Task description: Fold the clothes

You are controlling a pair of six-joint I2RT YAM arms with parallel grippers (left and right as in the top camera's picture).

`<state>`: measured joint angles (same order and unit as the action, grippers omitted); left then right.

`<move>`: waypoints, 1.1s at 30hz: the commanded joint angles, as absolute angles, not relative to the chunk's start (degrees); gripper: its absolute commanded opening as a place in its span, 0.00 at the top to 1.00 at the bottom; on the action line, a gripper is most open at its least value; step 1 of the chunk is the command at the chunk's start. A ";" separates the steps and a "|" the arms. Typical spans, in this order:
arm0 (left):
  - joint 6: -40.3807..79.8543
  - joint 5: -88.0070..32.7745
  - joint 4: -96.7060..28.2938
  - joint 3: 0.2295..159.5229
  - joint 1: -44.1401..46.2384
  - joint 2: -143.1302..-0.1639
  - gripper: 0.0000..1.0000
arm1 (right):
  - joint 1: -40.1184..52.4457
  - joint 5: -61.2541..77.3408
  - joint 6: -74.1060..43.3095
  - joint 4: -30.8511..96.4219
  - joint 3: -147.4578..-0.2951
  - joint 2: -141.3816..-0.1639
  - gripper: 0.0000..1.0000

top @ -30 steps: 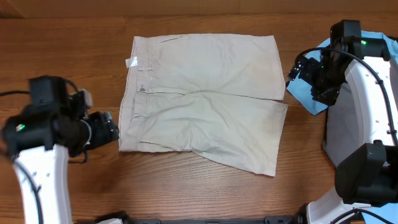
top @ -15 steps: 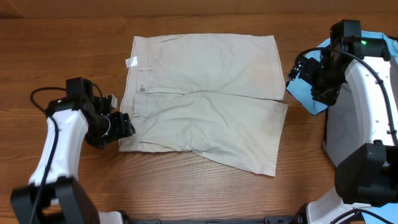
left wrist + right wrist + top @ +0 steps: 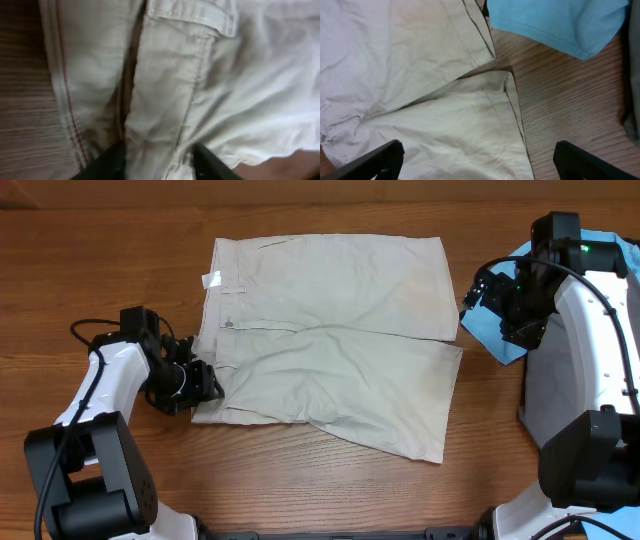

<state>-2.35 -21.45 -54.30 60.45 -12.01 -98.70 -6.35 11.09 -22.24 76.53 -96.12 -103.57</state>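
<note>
**Inspector:** Position of the shorts (image 3: 330, 330)?

**Assessor:** Spread flat on the table (image 3: 100, 260), about mid-table. The waistband (image 3: 212, 340) faces the left arm and both legs run toward the right arm. The far leg lies straight. The near leg angles off toward the near edge, with its hem set lower than the other. A small white tag (image 3: 212, 279) sits at the far end of the waistband. No fold is made.

**Inspector:** Left gripper (image 3: 205, 383)?

**Assessor:** Down at the near corner of the waistband, on the cloth's edge. In the wrist view its two dark fingers (image 3: 107, 165) stand either side of a raised ridge of waistband, with a belt loop (image 3: 192, 12) just beyond. The gap is narrow and the ridge fills it. I cannot tell whether the jaws actually pinch the cloth or only straddle it.

**Inspector:** Right gripper (image 3: 488, 292)?

**Assessor:** Off the right end of the shorts, above the table and clear of the cloth. Its jaws stand wide apart with nothing between them. Its wrist view looks down on the two leg hems where they meet, and on bare wood beside them.

**Inspector:** Anything else on the surface?

**Assessor:** A light blue shirt (image 3: 560, 22) lies under the right arm, just beside the far leg's hem. The two do not touch.
</note>
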 commanded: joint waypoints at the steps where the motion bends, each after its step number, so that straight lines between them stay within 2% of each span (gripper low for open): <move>1: -4.32 -25.47 -54.15 60.16 -11.97 -99.15 0.71 | -6.50 10.52 -22.11 76.38 -97.47 -102.89 0.00; 3: -4.32 -26.33 -54.13 60.16 -11.94 -99.15 0.72 | -6.50 10.52 -22.11 76.38 -97.47 -102.89 0.00; 7: -4.32 -27.55 -54.13 60.16 -11.92 -99.15 0.55 | -6.50 10.52 -22.11 76.40 -97.47 -102.89 0.00; 10: -4.32 -27.20 -54.22 60.14 -11.92 -99.15 0.51 | -6.50 10.52 -22.11 76.40 -97.47 -102.89 0.00; 29: -3.33 -22.09 -50.61 56.71 -11.49 -99.18 0.50 | -6.50 10.52 -22.11 76.38 -97.47 -102.89 0.00; 31: -2.33 -22.26 -50.00 56.71 -11.49 -99.18 0.51 | -6.50 10.52 -22.11 76.40 -97.47 -102.89 0.00; 33: -2.33 -22.50 -49.87 56.71 -11.49 -99.18 0.57 | -6.50 10.52 -22.11 76.40 -97.47 -102.89 0.00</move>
<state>-2.98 -22.57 -50.00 57.25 -11.99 -98.70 -6.35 11.09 -22.22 76.53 -96.12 -103.57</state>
